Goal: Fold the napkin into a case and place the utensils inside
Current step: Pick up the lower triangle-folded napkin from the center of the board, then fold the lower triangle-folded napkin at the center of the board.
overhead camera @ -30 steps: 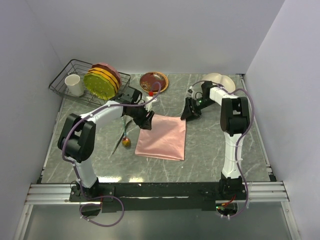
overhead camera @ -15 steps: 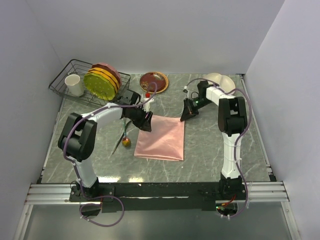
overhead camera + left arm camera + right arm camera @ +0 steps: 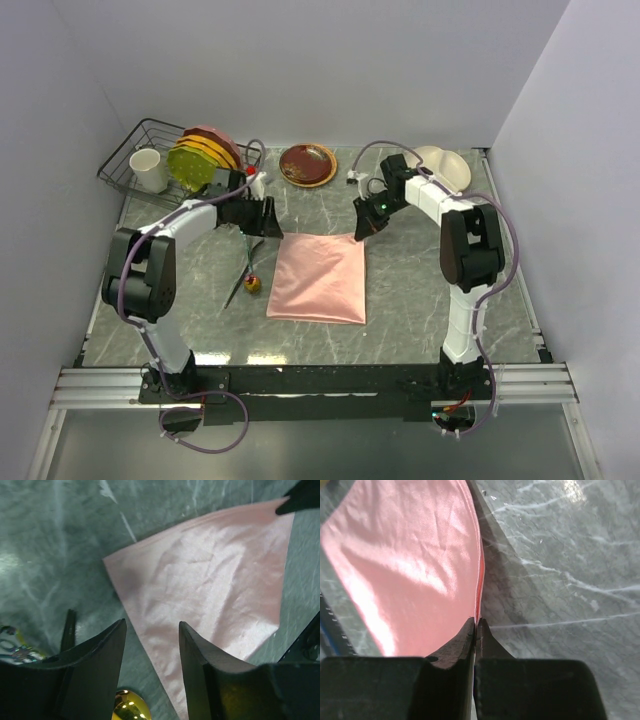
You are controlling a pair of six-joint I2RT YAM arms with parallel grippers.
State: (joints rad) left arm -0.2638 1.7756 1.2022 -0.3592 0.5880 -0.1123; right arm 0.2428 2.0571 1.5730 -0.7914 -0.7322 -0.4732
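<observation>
The salmon-pink napkin lies flat on the table as a folded, roughly square sheet. My right gripper is at its far right corner. In the right wrist view that gripper is shut on the napkin's layered edge. My left gripper hangs open just left of the far left corner, holding nothing. Its jaws frame the napkin and bare table. The utensils lie left of the cloth, with a gold spoon head and a dark handle showing.
A wire rack at the back left holds upright plates and a white mug. A brown plate sits at the back centre and a cream bowl at the back right. White walls enclose the table.
My right gripper has shut on the napkin's far right corner and shifted left. My left gripper has drawn back to the left, off the cloth, and stays open.
</observation>
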